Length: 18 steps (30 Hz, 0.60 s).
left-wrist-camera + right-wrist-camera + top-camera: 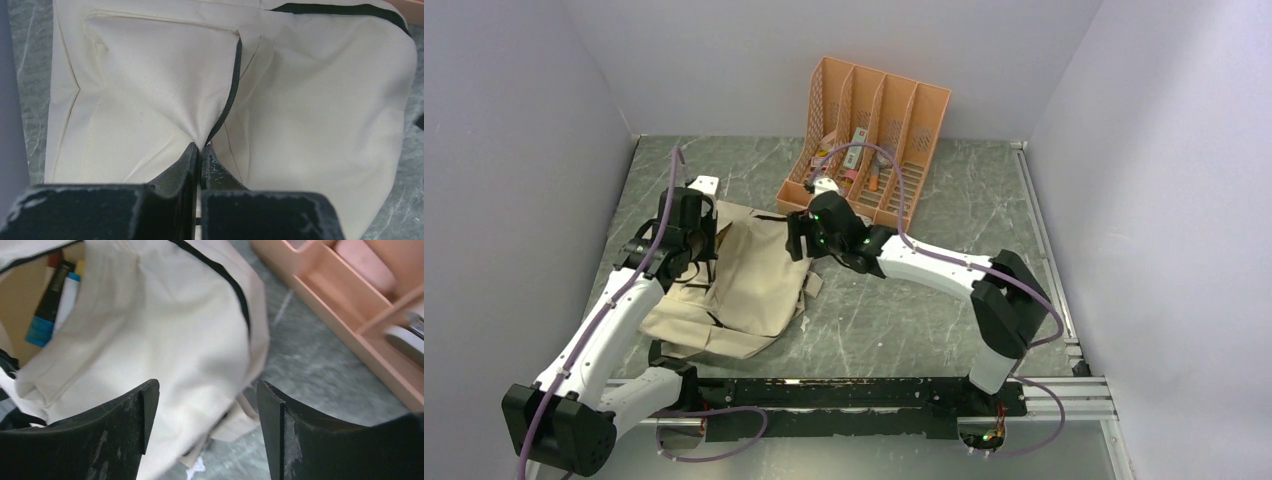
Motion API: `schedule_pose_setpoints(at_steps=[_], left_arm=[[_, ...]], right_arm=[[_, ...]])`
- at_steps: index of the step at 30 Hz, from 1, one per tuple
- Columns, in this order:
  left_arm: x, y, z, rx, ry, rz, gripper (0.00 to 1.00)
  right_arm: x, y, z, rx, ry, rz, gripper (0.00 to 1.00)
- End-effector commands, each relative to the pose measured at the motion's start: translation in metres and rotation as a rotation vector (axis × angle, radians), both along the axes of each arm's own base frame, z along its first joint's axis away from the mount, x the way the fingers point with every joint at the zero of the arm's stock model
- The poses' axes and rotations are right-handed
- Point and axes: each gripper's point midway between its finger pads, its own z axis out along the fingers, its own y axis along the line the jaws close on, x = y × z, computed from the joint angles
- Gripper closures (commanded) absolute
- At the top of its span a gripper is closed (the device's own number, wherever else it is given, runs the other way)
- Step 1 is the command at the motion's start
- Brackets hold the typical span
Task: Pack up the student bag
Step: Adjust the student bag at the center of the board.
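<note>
Top external view: left end effector point(201, 149) pinches the bag point(744, 285) at its zip; right end effector point(207, 390), spread, hangs over the bag's right side, organizer point(934, 105) just beyond.

The left arm point(599, 335) and the right arm point(944, 268) are built alike, with smooth white link shells between chunky black joint housings. A thin purple cable point(661, 215) runs along each, looping free in places. Small green lights point(821, 214) glow on the right wrist. The fingers point(100, 440) are matte black wedges, scuffed with pale scratches. A black rail point(844, 393) carries both bases.
</note>
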Motion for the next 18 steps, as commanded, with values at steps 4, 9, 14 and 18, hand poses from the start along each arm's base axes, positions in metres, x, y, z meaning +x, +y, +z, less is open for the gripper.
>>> schedule_pose_setpoints(at_steps=[4, 9, 14, 18], left_arm=[[0.005, 0.026, 0.008, 0.065, -0.039, 0.167, 0.95], [0.009, 0.03, 0.029, 0.063, -0.092, 0.199, 0.95], [0.011, 0.025, 0.028, 0.043, -0.081, 0.183, 0.95], [0.01, 0.024, 0.027, 0.039, -0.078, 0.18, 0.95]], right_arm=[[-0.01, -0.05, -0.017, -0.063, 0.048, -0.151, 0.21], [-0.025, -0.05, -0.02, 0.039, 0.112, -0.134, 0.21], [-0.035, -0.028, -0.024, 0.203, 0.225, -0.06, 0.2], [-0.036, -0.012, -0.04, 0.275, 0.306, -0.03, 0.2]])
